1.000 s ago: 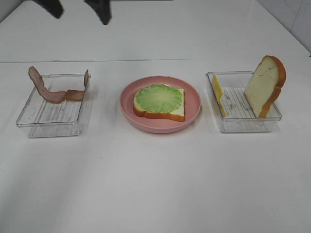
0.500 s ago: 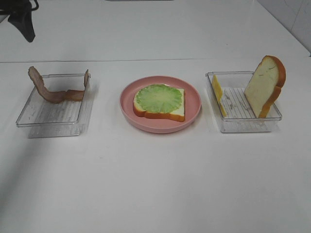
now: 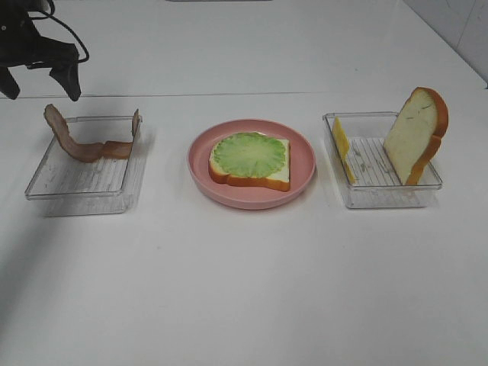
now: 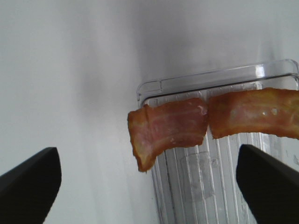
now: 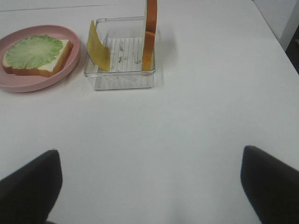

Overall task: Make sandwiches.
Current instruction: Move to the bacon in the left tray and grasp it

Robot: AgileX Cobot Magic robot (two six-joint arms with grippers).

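Note:
A bread slice topped with a green lettuce leaf lies on the pink plate at the table's middle. Two brown bacon strips drape over the left clear tray. My left gripper hangs open just behind that tray's far left corner, nothing between its fingers. In the left wrist view the bacon lies ahead between the open fingers. My right gripper is open over bare table, short of the right tray with the yellow cheese and an upright bread slice.
The right tray stands right of the plate, cheese leaning on its left wall and the bread slice on its right. White table stretches in front of all three containers. The table's right edge shows in the right wrist view.
My left gripper has swung from the upper left to the far left and come down behind the bacon tray. Food and trays have not moved.

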